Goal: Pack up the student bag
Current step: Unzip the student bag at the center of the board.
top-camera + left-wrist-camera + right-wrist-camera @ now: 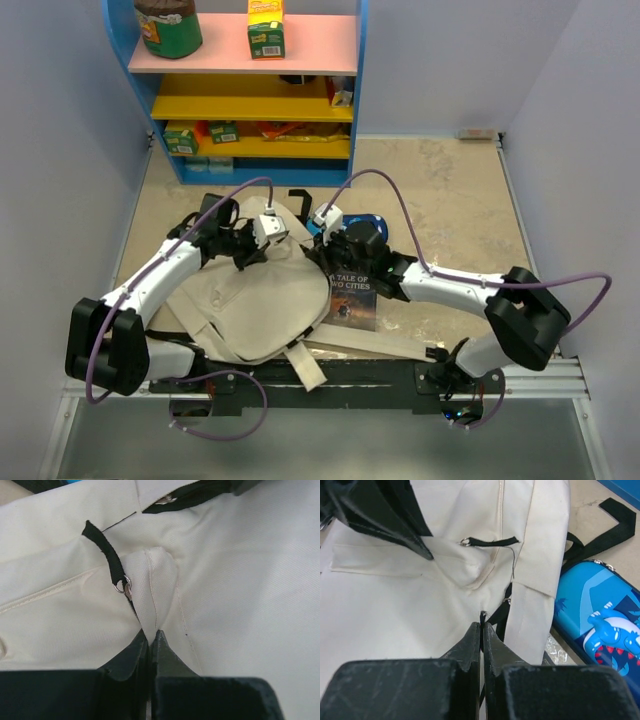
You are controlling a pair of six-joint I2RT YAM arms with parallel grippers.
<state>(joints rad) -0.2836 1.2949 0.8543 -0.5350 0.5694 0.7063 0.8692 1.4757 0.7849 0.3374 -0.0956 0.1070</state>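
The student bag (255, 300), a large beige canvas bag, lies flat between my arms, its webbing strap (380, 343) trailing right along the near edge. At the bag's top edge, my left gripper (262, 235) is shut on a pinched fold of beige fabric (155, 580) beside a black zipper pull (105, 555). My right gripper (325, 248) is shut on a thin black pull tab (482, 614) at the bag's (395, 605) opening. The left finger (385, 515) shows at the upper left of the right wrist view.
A book, A Tale of Two Cities (350, 295), lies partly under the bag's right side. A blue dinosaur pencil case (600, 625) sits just right of the bag. A blue shelf unit (250, 90) with boxes and a jar stands at the back.
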